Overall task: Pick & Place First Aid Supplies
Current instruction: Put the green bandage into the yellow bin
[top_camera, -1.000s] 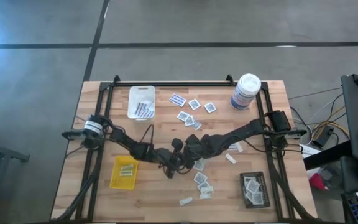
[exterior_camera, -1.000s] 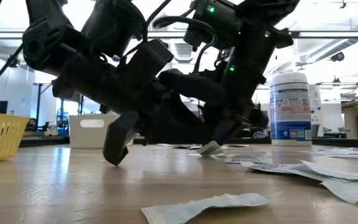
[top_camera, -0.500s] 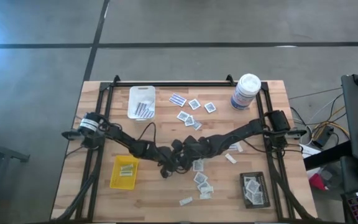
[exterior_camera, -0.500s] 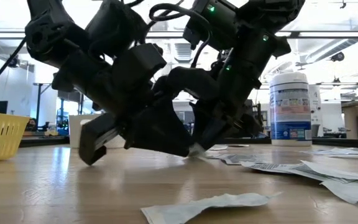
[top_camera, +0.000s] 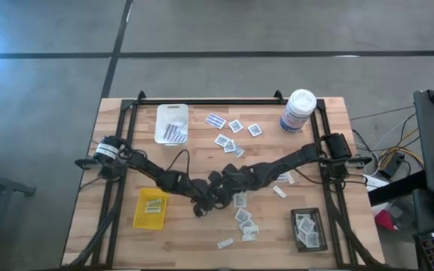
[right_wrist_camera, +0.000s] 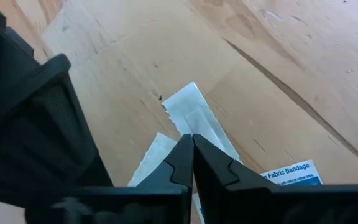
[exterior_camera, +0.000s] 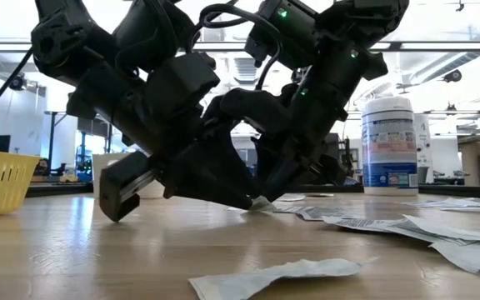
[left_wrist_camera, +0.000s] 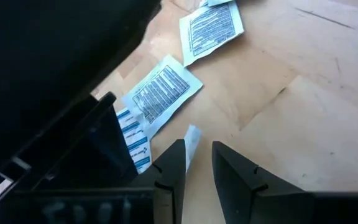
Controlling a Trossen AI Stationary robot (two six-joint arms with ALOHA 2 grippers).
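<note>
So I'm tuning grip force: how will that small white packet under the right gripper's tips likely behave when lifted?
Probably floppy: the white packet is thin, with a torn-looking edge. Likely very light, so it may slide on the smooth wooden table when nudged. The shut right gripper pinches little of it, so it could slip.

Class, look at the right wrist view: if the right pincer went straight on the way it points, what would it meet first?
Most likely the small white packet lying just past the tips of the shut right pincer, then the wooden tabletop; depth is hard to judge.

One camera looks straight down on the whole table (top_camera: 126, 233); one sits level at tabletop height; both wrist cameras peer close at the wood (all share the table's middle).
</note>
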